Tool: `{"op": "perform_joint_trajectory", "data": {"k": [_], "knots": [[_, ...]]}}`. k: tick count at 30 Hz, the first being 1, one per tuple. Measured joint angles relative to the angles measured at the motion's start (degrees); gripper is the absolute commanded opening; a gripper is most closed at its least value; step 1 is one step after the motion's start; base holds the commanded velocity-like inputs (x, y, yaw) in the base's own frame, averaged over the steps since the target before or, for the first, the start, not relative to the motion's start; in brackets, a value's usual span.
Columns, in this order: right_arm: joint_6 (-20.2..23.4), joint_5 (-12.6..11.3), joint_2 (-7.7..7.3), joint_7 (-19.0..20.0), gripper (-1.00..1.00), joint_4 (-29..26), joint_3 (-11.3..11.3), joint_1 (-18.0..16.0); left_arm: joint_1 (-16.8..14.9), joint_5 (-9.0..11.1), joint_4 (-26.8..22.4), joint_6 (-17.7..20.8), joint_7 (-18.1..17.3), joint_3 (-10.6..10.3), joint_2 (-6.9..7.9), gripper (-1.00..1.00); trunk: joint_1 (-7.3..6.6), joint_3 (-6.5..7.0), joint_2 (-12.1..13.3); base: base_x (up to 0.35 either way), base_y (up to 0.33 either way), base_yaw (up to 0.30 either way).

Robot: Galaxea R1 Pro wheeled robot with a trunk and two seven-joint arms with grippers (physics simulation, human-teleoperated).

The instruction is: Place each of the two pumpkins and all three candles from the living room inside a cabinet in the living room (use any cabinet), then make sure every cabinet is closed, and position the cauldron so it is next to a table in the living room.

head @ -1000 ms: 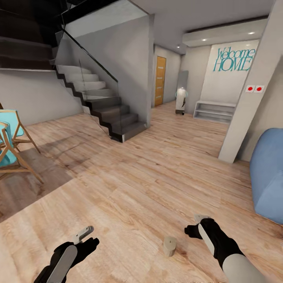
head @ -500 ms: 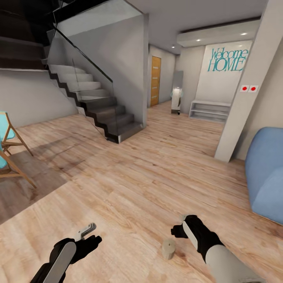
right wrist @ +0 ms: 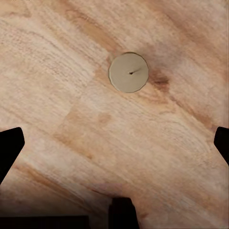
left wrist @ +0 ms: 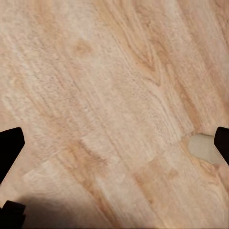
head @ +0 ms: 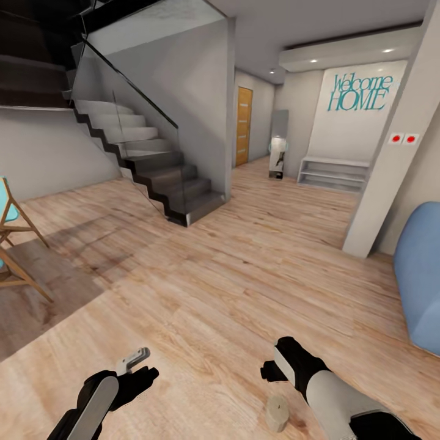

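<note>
Wood floor (head: pixel 232 287): one candle (right wrist: pixel 128 72) upright beneath spread-open right end effector (head: pixel 273 371); pickup pending, needs centred descent.

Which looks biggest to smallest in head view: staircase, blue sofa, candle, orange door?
1. Staircase
2. Blue sofa, cut off by the frame edge
3. Orange door, though it is far away
4. Candle, smallest despite sitting nearest, upright on the floor

both hands (head: pixel 135 359) (head: pixel 269 370) low, fingers spread
</note>
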Motion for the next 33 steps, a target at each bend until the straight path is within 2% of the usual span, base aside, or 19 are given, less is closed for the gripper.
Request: {"op": "perform_joint_trajectory", "data": {"k": [6,10,13,16,18,19,23,33], "knots": [[0.17,-0.06,-0.21,-0.42,1.00,0.54,-0.22,-0.15,0.09,0.13,-0.74,1.09,0.90,0.79,-0.18,1.00,0.02,0.00,0.00,0.083,0.022,0.000],[0.10,-0.05,-0.29,-0.52,1.00,0.58,-0.27,-0.17,0.12,0.21,-5.64,4.10,1.22,1.70,0.04,1.00,0.90,-0.71,-1.59,0.016,0.004,0.000],[0.11,-0.04,-0.39,-0.54,1.00,0.58,-0.28,-0.36,-3.00,0.56,-8.04,6.96,1.37,1.92,-0.15,1.00,1.56,-1.25,-2.79,0.005,0.001,0.000],[-0.18,-0.03,-0.44,-0.54,1.00,0.58,-0.28,-0.56,-8.83,1.86,-8.61,13.49,2.22,2.04,-0.37,1.00,2.22,-1.79,-3.99,0.002,0.001,0.000],[-0.41,0.01,-0.47,-0.55,1.00,0.58,-0.23,-0.61,-10.48,2.46,-8.95,15.33,3.89,1.99,-0.55,1.00,2.66,-2.15,-4.80,0.001,0.000,0.000],[-0.98,0.09,-0.63,-0.55,1.00,0.58,-0.13,-0.62,-11.37,3.05,-9.38,16.74,7.24,1.74,-0.88,1.00,2.88,-2.33,-5.20,0.000,0.000,0.000],[-2.20,0.11,-0.91,-0.58,1.00,0.64,-0.04,-0.63,-10.55,3.46,-9.25,17.47,10.54,1.68,-1.45,1.00,3.76,-3.05,-6.80,0.000,0.000,0.000],[-2.87,0.27,-0.96,-0.56,1.00,0.50,0.36,-0.52,-9.80,3.57,-8.84,14.59,11.98,1.86,-1.60,1.00,5.95,-4.84,-10.81,0.000,0.000,-0.064]]}}
